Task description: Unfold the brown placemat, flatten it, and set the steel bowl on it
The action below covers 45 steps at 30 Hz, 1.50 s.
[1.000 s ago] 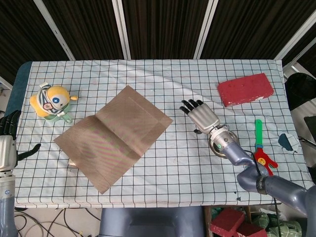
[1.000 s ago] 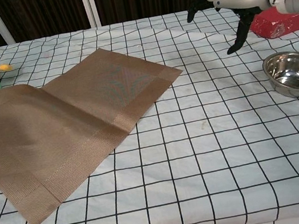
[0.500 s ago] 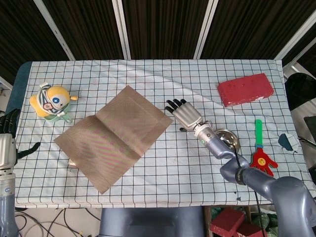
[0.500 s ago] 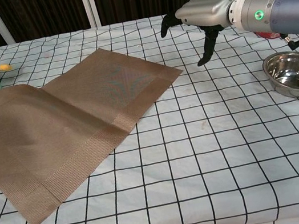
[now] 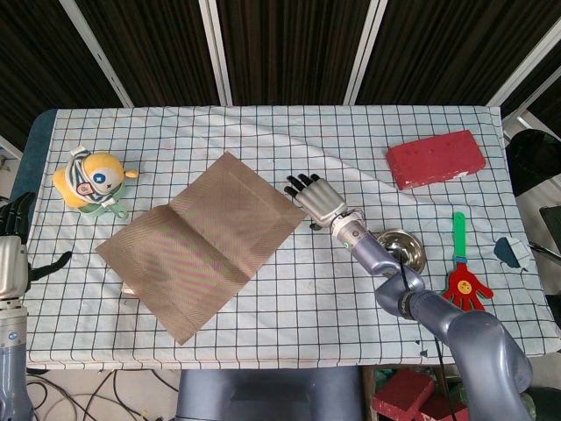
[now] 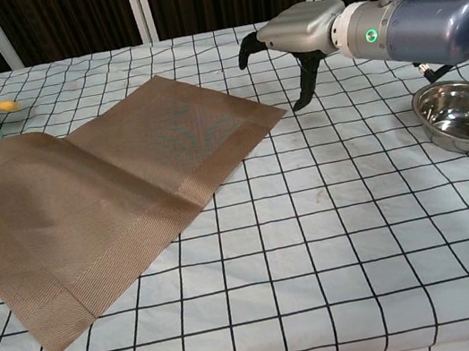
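We see checked-cloth worktop (image 5: 263,298). Brown placemat (image 5: 197,241) lies opened out left of centre, crease across middle, near-left part slightly raised in chest view. Our right hand (image 5: 317,201) hovers just beside placemat's right corner, above cloth, fingers (image 6: 303,91) spread, holding nothing. Steel bowl (image 6: 465,113) sits on cloth well right of placemat, partly under right forearm in head view. Our left hand (image 5: 10,254) at far left edge, fingers (image 5: 17,213) loosely spread, nothing held. Red brick (image 5: 436,159) far right; yellow toy (image 5: 90,181) far left.
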Motion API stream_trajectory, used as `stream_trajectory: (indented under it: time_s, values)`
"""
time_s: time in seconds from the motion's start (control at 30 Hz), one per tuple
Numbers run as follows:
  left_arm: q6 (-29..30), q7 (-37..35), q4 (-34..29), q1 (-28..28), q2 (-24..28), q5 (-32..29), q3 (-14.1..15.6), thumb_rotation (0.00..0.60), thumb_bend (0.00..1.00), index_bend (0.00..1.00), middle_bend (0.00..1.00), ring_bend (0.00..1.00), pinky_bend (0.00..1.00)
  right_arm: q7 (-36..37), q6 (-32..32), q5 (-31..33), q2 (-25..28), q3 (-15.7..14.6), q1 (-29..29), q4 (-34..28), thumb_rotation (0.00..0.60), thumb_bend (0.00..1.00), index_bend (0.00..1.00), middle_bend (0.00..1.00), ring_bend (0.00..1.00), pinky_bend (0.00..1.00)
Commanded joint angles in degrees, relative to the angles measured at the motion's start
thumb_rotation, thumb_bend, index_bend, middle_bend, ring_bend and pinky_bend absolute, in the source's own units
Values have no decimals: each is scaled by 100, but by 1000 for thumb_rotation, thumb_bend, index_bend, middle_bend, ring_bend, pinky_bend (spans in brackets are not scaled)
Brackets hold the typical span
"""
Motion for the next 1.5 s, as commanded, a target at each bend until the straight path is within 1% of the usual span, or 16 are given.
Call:
stream_trajectory:
  time_s: [0.03,0.23,0.4,0.97,1.27,1.5]
  values:
    - [-4,-3,-9,2,2,1,-3,600,13,59,70,74,100,94,-59,-5,-115,-40,76,147,600,0,202,80,117,238]
    - [-40,-17,-46,10,26,-22,-13,600,13,59,70,74,100,254,-134,-4,-306,-88,156,369,600,0,202,80,117,239]
    - [-58,-32,-49,10,36,-15,-21,600,13,59,70,74,100,455,-190,-40,-501,-161,232,671,600,0,203,80,117,238]
    - [-68,-73,-38,17,30,-55,-74,600,13,59,70,74,100,1061,-271,-159,-921,-344,371,1337,600,0,209,80,117,239]
    - [-89,-82,-45,17,30,-91,-99,600,13,60,70,74,100,1365,-260,-139,-1122,-342,398,1591,600,0,213,80,117,240]
    - [-112,-104,-62,18,36,-132,-123,600,13,59,70,74,101,1658,-119,-41,-1310,-232,397,1858,600,0,214,80,117,240]
